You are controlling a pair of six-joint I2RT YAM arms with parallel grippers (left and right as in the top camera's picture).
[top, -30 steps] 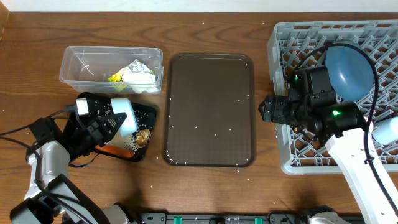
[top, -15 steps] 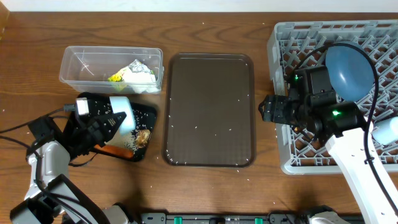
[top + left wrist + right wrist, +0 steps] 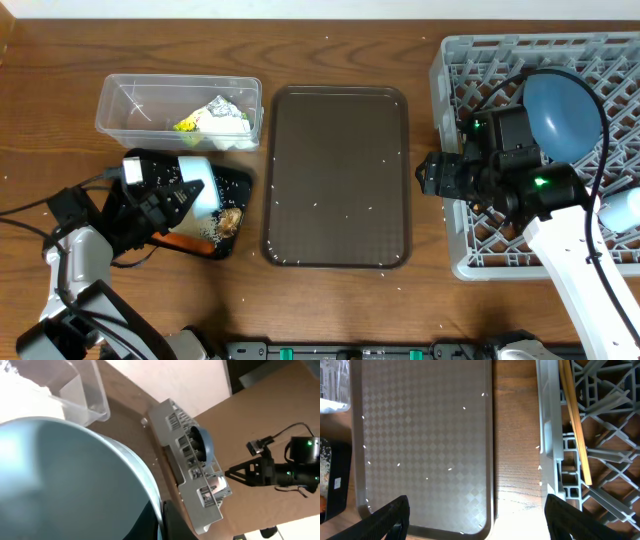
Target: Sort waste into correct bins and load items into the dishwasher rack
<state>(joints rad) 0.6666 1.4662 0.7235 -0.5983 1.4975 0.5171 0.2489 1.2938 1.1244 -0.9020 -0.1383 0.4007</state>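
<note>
My left gripper [image 3: 178, 197] is shut on the rim of the white bowl [image 3: 203, 186], which is tilted above the black tray [image 3: 238, 183]. That tray holds the orange carrot [image 3: 180, 240], a brown food lump [image 3: 231, 218] and rice. In the left wrist view the bowl's pale blue outside [image 3: 65, 475] fills the left part of the frame, its rim pinched in my left gripper [image 3: 162, 521]. The clear tub [image 3: 130, 105] holds the tissue [image 3: 222, 118] and the wrapper [image 3: 186, 125]. My right gripper [image 3: 425, 175] [image 3: 480, 520] stands open and holds nothing, between the brown tray and the dishwasher rack [image 3: 452, 120]. The blue plate [image 3: 562, 112] stands upright in the rack, and chopsticks [image 3: 575, 420] lie there too.
The brown serving tray [image 3: 337, 178] [image 3: 420, 435] lies mid-table with rice grains scattered on it and on the wood around it. A pale cup-like thing [image 3: 620, 212] shows at the rack's right edge. The rack's near wall [image 3: 552, 460] is close to my right finger.
</note>
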